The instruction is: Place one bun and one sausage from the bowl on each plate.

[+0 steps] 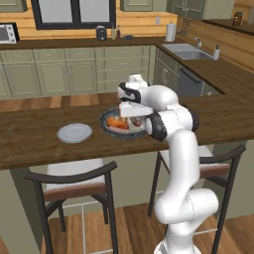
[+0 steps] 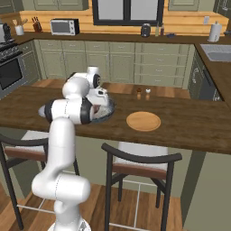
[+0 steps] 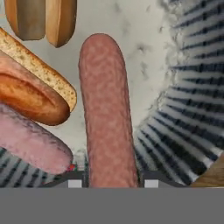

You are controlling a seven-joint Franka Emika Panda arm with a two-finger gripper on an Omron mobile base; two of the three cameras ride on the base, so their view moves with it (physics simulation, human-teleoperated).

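Observation:
My gripper (image 3: 112,180) is down inside the speckled bowl (image 3: 188,92), shut on a reddish-brown sausage (image 3: 107,109) that runs straight up between the two fingertips. A second, pinker sausage (image 3: 30,142) lies to its left, with a split bun (image 3: 30,94) beside it and another bun (image 3: 41,19) at the top. On the counter, the bowl (image 1: 105,123) sits under the hand (image 1: 133,116). The pale grey plate (image 1: 74,132) lies bare to its left. The tan-orange plate (image 2: 143,121) lies bare to the bowl's right (image 2: 108,113).
The dark wooden counter (image 1: 30,144) has two stools (image 1: 74,181) tucked under its near edge. Two small shakers (image 2: 143,91) stand at the counter's far side, behind the tan plate. My own elbow (image 2: 67,110) hangs over the counter's near edge by the bowl.

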